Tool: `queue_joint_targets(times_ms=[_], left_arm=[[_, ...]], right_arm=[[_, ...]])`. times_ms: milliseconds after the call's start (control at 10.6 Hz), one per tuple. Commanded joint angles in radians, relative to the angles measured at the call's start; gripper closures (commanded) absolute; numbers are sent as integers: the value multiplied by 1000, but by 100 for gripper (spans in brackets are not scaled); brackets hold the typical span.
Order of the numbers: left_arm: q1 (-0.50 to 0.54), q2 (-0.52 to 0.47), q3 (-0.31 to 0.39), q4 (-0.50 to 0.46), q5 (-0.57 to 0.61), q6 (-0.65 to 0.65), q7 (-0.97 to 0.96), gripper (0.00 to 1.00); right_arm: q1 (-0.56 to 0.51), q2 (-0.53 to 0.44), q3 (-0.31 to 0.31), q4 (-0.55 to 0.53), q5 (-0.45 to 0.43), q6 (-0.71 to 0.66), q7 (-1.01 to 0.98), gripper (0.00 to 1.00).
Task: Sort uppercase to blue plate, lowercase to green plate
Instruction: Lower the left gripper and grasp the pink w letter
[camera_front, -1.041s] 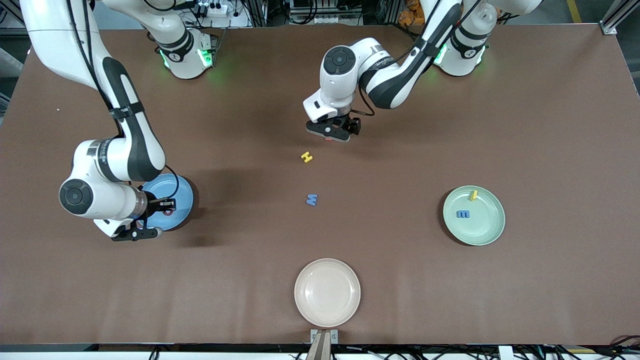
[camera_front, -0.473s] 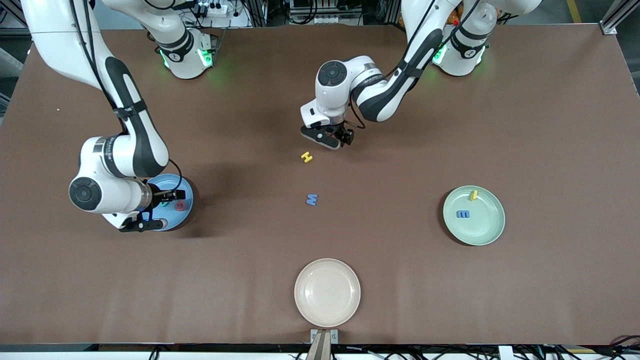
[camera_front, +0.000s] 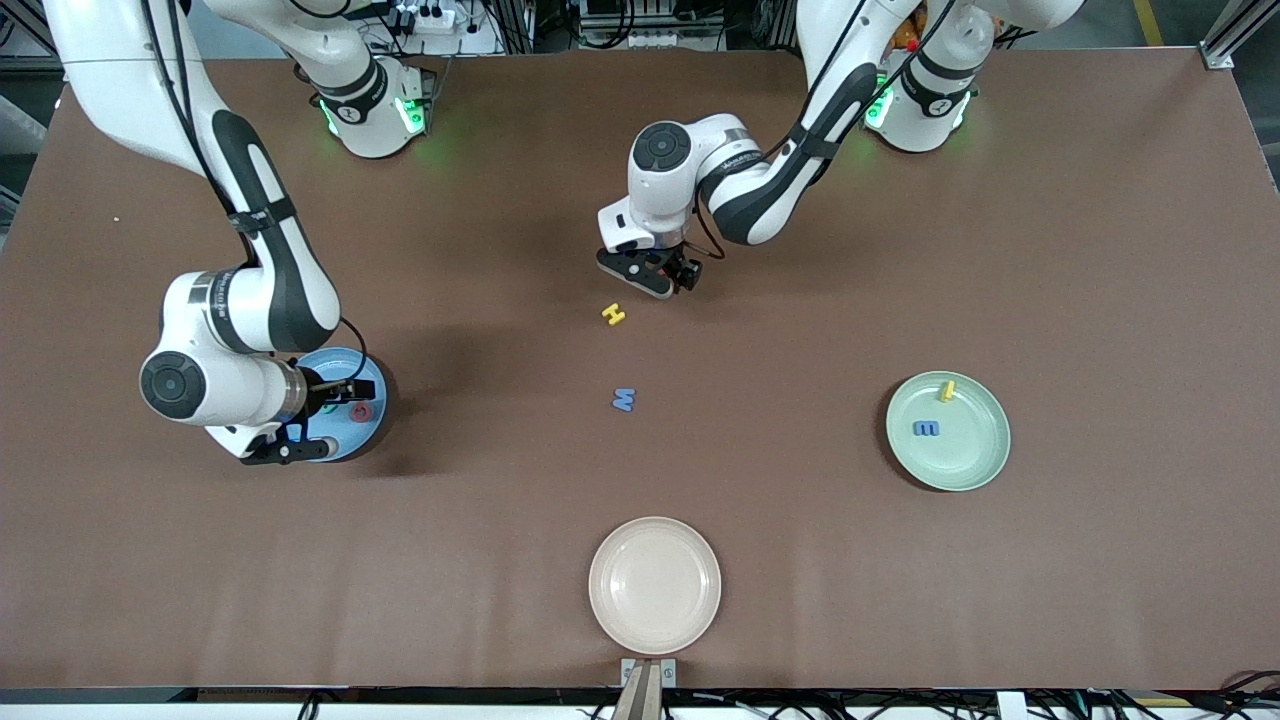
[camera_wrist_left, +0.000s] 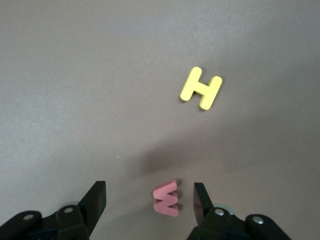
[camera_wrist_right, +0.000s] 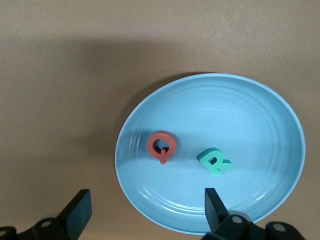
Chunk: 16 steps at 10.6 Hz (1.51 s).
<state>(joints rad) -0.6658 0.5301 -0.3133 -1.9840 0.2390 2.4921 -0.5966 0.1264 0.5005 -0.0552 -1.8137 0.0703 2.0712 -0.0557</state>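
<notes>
Red foam lowercase w lies on the table between the spread fingers of the left gripper, unheld; next they must close and carry it to the pale green plate; right gripper hangs open, empty, over the blue plate

Brown table carries three plates, yellow H, blue M, red w.

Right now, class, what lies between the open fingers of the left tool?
The red w lies flat on the table between the left tool fingers, untouched; the left wrist view shows this.
</notes>
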Motion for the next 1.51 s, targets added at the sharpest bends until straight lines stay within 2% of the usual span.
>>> queue_joint_targets(times_ms=[0,284,473,1135,1419], left_arm=[[0,-5,-3,-39,20,40,-17,25],[-1,-2,-3,-61,20,51,-63,27],[-3,1,-3,-72,20,80,-81,32],[-12,25,-3,-73,20,117,-129,35],[-12,31,-3,-72,20,119,-131,46]], right_arm=[[-7,26,8,2,-12,15,4,0],[-5,39,9,-1,-11,20,4,0],[-8,47,9,-2,-11,20,4,0],[-7,49,9,-6,-9,23,4,0],[-7,49,9,-6,-7,23,4,0]])
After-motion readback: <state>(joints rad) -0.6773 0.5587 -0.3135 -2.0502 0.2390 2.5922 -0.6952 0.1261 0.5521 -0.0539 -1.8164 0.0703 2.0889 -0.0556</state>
